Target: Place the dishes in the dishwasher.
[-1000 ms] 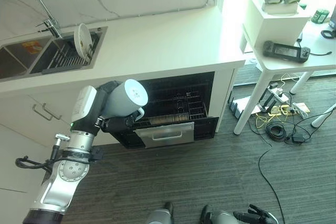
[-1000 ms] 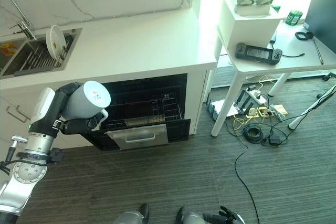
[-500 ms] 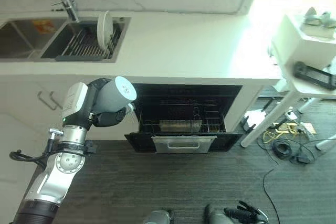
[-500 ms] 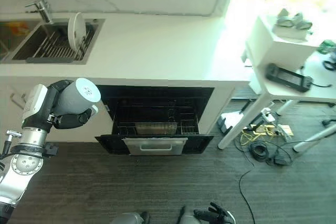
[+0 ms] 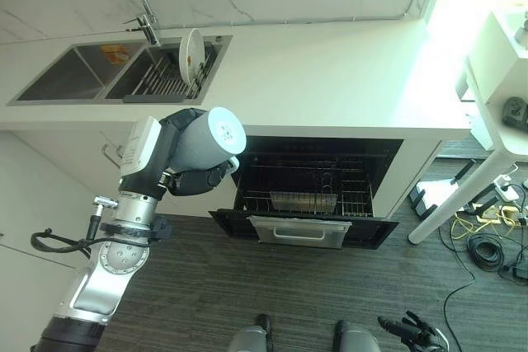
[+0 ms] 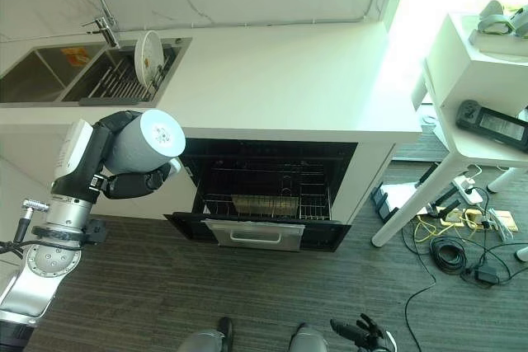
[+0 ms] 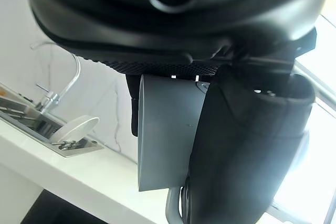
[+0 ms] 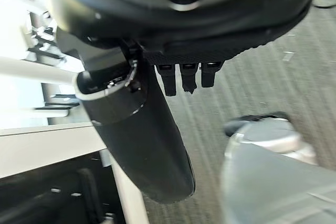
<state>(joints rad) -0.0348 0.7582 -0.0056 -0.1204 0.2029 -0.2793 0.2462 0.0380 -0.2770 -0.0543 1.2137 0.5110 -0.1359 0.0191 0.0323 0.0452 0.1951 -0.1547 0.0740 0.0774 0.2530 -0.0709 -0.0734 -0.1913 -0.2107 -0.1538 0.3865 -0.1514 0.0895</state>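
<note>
The left hand (image 5: 196, 172) holds a grey mug (image 5: 208, 144) on its side, its pale base turned up and to the right, with the fingers (image 5: 206, 180) curled round its body; it hangs in front of the counter (image 5: 330, 80), just left of the open dishwasher (image 5: 318, 187). The dishwasher's rack (image 5: 307, 201) is slid out above the lowered door (image 5: 301, 231). Far left, a white plate (image 5: 190, 55) stands upright in the sink (image 5: 124, 72), near the tap (image 5: 140, 6). The right hand (image 8: 152, 129) hangs low over the floor (image 8: 273, 77), its fingers (image 8: 181, 78) relaxed and apart, holding nothing.
</note>
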